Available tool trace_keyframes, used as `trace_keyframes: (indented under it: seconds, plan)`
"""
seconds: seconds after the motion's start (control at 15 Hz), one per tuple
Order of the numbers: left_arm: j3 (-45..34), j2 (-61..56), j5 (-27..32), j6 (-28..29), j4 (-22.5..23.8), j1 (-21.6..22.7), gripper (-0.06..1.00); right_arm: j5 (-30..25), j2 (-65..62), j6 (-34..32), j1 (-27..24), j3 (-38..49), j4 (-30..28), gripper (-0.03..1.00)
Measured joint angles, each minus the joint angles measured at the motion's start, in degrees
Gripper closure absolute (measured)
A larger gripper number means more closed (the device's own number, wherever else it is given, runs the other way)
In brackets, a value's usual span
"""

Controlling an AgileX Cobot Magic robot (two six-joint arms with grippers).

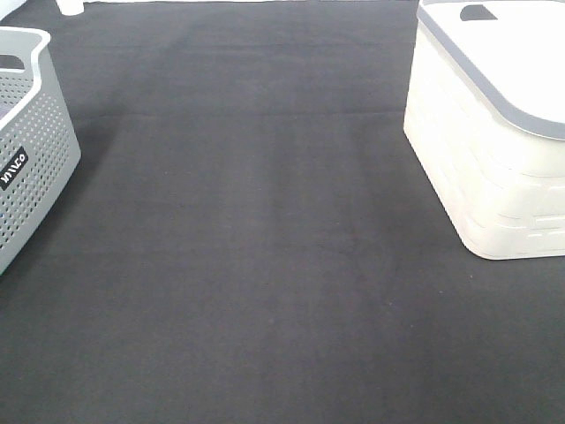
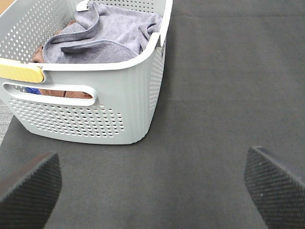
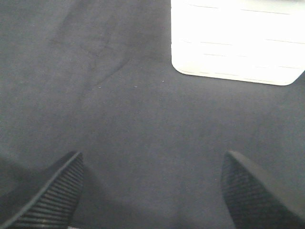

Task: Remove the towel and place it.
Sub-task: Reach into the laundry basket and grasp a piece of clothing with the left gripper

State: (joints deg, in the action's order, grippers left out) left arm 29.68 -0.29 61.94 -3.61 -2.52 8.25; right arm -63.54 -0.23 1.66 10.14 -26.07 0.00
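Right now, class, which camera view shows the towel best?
The left wrist view: the towel lies crumpled inside the grey basket. The exterior high view catches only that basket's side, no towel; the right wrist view shows neither.

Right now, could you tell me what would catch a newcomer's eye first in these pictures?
A wide black table covering fills the middle, with a grey perforated basket at its left edge and a white lidded bin at its right. The left wrist view shows the blue-grey towel crumpled inside that basket, on top of a brownish cloth.
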Motion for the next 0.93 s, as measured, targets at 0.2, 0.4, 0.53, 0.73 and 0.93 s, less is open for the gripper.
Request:
trace_keyframes:
  seconds: [0.2, 0.4, 0.53, 0.73, 0.93]
  plan:
    - [2.8, 4.7, 2.8, -2.2, 0.0, 0.0, -0.04, 0.0, 0.0, 0.0, 0.0, 0.0, 0.0, 0.21]
    - [13.8, 16.3, 7.7, -4.3, 0.1, 0.0, -0.04, 0.0, 0.0, 0.0, 0.0, 0.0, 0.0, 0.21]
    - [20.5, 25.0, 7.7, -8.6, 0.2, 0.0, -0.04, 0.0, 0.0, 0.0, 0.0, 0.0, 0.0, 0.21]
    - [29.4, 40.6, 7.7, -18.9, 0.3, 0.0, -0.04, 0.0, 0.0, 0.0, 0.0, 0.0, 0.0, 0.21]
    - [38.8, 57.3, 7.7, -26.6, 2.5, 0.0, -0.03, 0.0, 0.0, 0.0, 0.0, 0.0, 0.0, 0.21]
